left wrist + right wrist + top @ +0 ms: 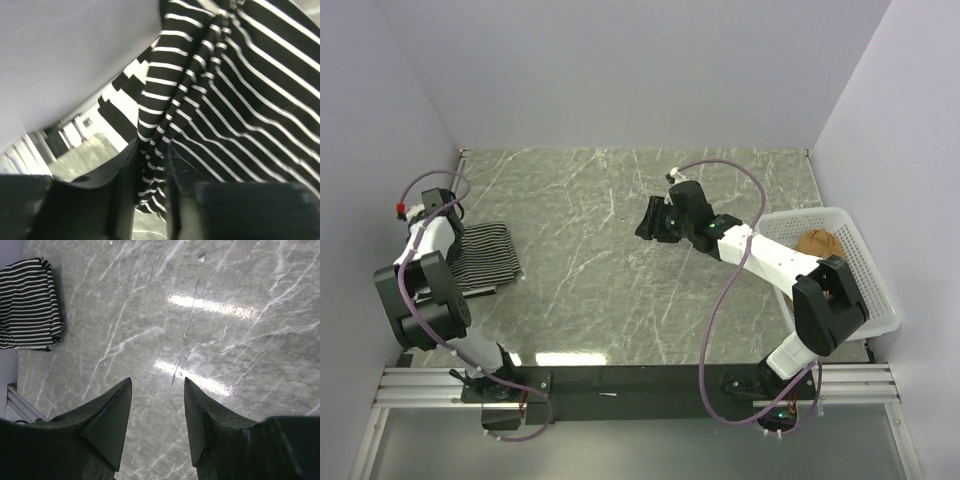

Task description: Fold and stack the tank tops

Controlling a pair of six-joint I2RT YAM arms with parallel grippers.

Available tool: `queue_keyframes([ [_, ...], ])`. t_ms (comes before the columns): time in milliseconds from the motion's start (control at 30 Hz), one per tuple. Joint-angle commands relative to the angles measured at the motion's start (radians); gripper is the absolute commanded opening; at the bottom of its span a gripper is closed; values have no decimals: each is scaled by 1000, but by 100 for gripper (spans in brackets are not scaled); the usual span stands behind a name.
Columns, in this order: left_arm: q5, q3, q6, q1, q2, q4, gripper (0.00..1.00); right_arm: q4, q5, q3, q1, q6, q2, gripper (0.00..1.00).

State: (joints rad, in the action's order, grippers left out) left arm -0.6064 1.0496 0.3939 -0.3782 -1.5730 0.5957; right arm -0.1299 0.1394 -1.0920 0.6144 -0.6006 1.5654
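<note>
The marbled grey table (620,200) carries a white mesh basket (876,285). Far left of the basket, the soft striped tank top (490,255) lies folded, with the left fingers (120,192) pinching a ridge of it. A crumpled tan top (820,243) sits inside the basket. The pointed right fingers (107,420) stand spread just left of it.

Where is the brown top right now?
In the top camera view, the brown top is lying inside the white mesh basket. The basket is at the right edge of the table, beside the right arm.

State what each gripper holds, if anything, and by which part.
Left gripper: striped tank top, pinched by a bunched fold between the fingers. Right gripper: nothing.
</note>
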Motion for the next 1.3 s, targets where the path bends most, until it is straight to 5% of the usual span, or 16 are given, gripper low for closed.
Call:
queue_keyframes([
  [0,5,78,177,-33,-19,99,38,24,-20,0,-5,24,13,53],
  [67,-3,95,233,-39,2,119,50,16,-30,-2,-7,25,12,53],
  [100,8,105,235,-41,28,115,85,12,-35,-2,-4,27,5,53],
  [133,25,113,240,-44,40,116,99,10,-41,-3,-5,27,4,53],
  [567,443,-51,224,70,410,-78,99,-106,-222,-8,-36,2,-99,53],
  [700,540,-111,240,335,519,-142,99,-216,-359,-5,-97,-22,-185,54],
  [967,528,-59,224,876,461,-197,99,-382,-569,73,-472,-119,-360,65],
  [1267,663,3,174,1026,363,-231,99,-511,-673,26,-789,-287,-200,74],
])
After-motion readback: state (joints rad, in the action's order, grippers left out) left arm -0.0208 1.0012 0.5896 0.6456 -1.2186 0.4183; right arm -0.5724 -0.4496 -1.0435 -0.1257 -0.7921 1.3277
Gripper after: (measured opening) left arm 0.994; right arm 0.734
